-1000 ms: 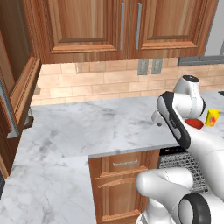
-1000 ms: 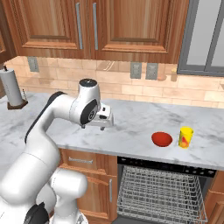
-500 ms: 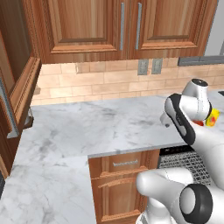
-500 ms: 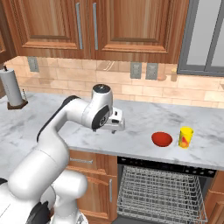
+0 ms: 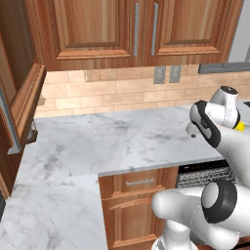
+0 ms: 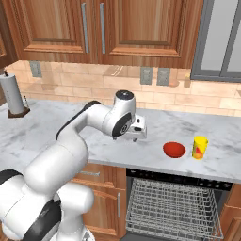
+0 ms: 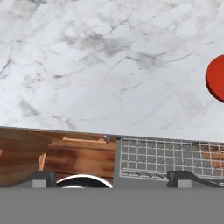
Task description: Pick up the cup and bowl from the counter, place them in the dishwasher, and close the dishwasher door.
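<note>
The red bowl (image 6: 174, 149) and the yellow cup (image 6: 200, 147) stand side by side on the white marble counter (image 6: 61, 127), the cup to the bowl's right. My gripper (image 6: 138, 134) hangs well above the counter, a short way left of the bowl, with nothing in it. In the hand view its fingertips (image 7: 42, 177) stand wide apart, the gripper (image 7: 113, 179) open, and the bowl (image 7: 216, 78) shows at the right edge. Below the counter's front edge the dishwasher's grey wire rack (image 6: 172, 207) stands pulled out. A sliver of the cup (image 5: 240, 126) peeks out behind my arm.
A paper towel roll (image 6: 15, 94) stands at the counter's far left. Wooden drawers (image 5: 136, 188) sit left of the dishwasher. Upper cabinets (image 6: 117, 28) hang over the backsplash, and a closed wooden cabinet juts out on the left.
My arm has swung to the right along the counter, bringing the gripper closer to the bowl and cup. Bowl and cup have not moved.
</note>
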